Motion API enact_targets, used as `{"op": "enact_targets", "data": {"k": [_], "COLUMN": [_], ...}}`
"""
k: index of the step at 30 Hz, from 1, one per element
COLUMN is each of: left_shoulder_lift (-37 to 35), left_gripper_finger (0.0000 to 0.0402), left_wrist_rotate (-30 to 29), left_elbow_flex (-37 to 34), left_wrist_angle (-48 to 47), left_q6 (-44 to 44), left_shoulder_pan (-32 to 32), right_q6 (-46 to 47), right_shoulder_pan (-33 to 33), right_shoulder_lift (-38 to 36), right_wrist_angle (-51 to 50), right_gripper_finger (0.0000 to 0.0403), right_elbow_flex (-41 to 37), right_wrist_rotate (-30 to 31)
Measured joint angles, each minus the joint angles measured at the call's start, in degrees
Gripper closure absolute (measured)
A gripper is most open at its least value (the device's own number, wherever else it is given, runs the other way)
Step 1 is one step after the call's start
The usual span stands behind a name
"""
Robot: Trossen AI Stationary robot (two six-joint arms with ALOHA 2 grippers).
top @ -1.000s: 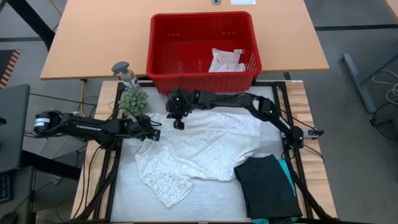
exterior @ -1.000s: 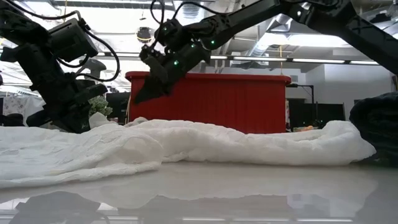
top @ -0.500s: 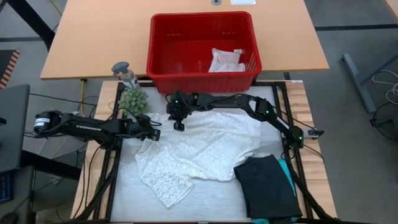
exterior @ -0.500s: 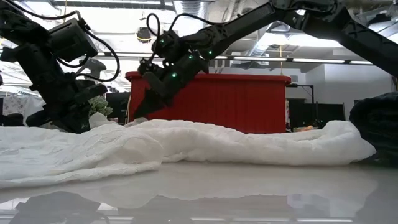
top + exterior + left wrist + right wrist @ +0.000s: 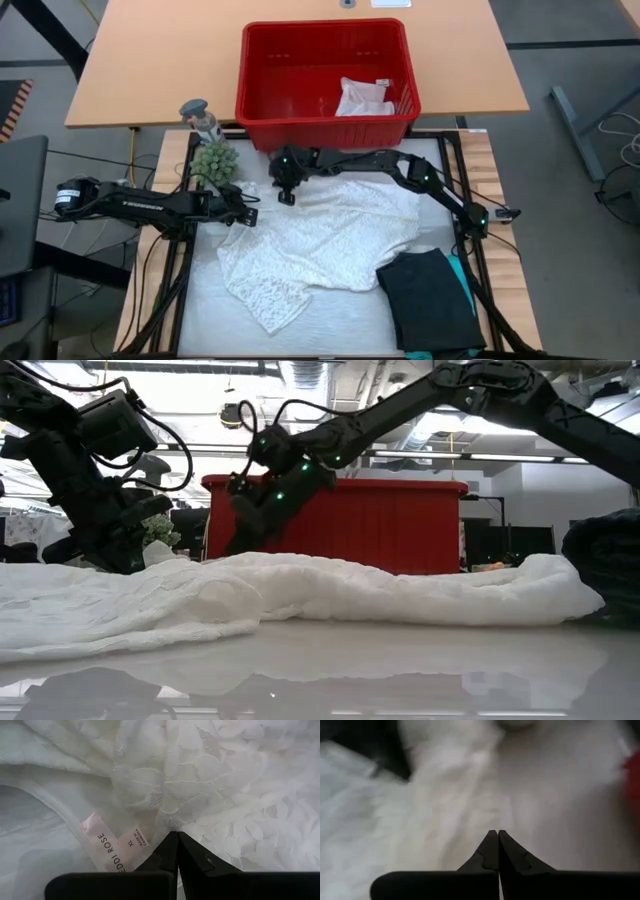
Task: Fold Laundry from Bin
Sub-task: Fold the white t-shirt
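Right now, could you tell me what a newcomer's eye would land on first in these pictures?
The large white lacy top sprawls crumpled across the middle of the table. Behind it stands the rectangular red plastic bin, with a small white cloth in one corner. Both dark arms reach in, the left at the top's left edge and the right over its far edge, the left tool and right tool shut.

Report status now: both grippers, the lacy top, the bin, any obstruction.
Left gripper shut at white lacy top, left edge. Right gripper shut, over its far edge. Small white cloth in red bin. Nothing blocking.
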Motion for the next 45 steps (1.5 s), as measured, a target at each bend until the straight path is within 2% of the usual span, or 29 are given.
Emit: {"op": "enact_targets", "data": {"k": [5,10,12,16,20,30,35,41,45], "left_shoulder_lift": [0.0,0.0,0.0,0.0,0.0,0.0,0.0,0.0,-1.0], "left_gripper_finger": [0.0401,0.0401,0.0402,0.0401,0.0402,0.0401,0.0401,0.0401,0.0401], "left_wrist_rotate": [0.1,0.1,0.1,0.0,0.0,0.1,0.1,0.1,0.2], "left_elbow_flex": [0.0,0.0,0.0,0.0,0.0,0.0,0.0,0.0,0.0], "left_wrist_angle": [0.0,0.0,0.0,0.0,0.0,0.0,0.0,0.1,2.5], "left_q6": [0.0,0.0,0.0,0.0,0.0,-0.5,-0.6,-0.6,-0.3], "left_shoulder_pan": [0.0,0.0,0.0,0.0,0.0,0.0,0.0,0.0,0.0], "right_q6": [2.9,5.0,3.8,1.6,0.7,1.9,1.9,4.9,5.2], "right_shoulder_pan": [-2.5,-1.3,0.3,2.4,2.2,1.5,0.3,-1.6,-1.3], "right_shoulder_lift": [-2.5,-4.1,-4.1,-3.1,-1.8,0.9,0.9,0.9,-0.7], "right_wrist_angle": [0.6,-1.3,-1.9,-1.3,-0.3,-0.8,-0.6,-0.2,1.8], "right_gripper_finger": [0.0369,0.0377,0.0387,0.0388,0.037,0.0384,0.0369,0.0385,0.038], "right_elbow_flex": [0.0,0.0,0.0,0.0,0.0,0.0,0.0,0.0,-0.1], "right_wrist_rotate": [0.8,-9.7,-11.0,-9.6,-6.4,-7.6,-3.7,-5.8,-5.8]}}
